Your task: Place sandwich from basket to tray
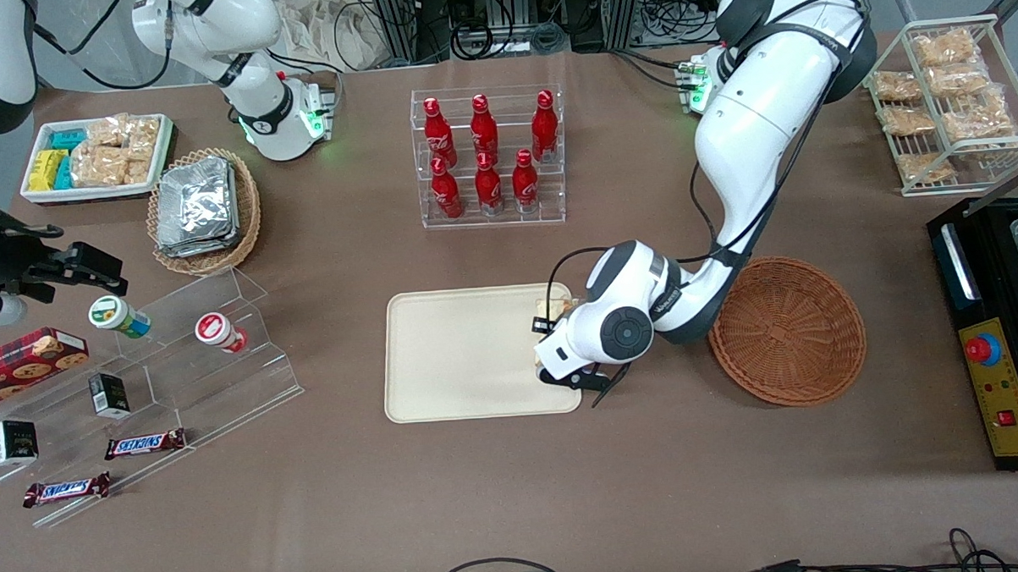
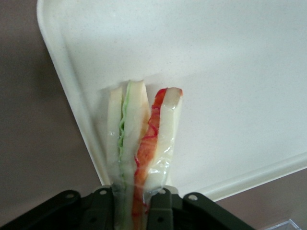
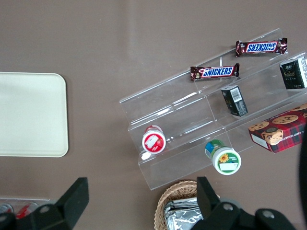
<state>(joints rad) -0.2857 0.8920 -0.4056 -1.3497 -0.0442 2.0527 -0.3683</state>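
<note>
Our gripper (image 2: 132, 203) pinches the sandwich (image 2: 141, 143) at its wide end, over the tray (image 1: 444, 364) at its 3 o'clock rim; we judge it light, soft, slippery-wrapped, easily squashed.

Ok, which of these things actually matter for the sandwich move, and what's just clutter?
Job: sandwich, held in the gripper over the tray; reddish-brown basket beside the tray.
Clutter: red bottles, foil-packet basket, Snickers bars, cookie box.
</note>
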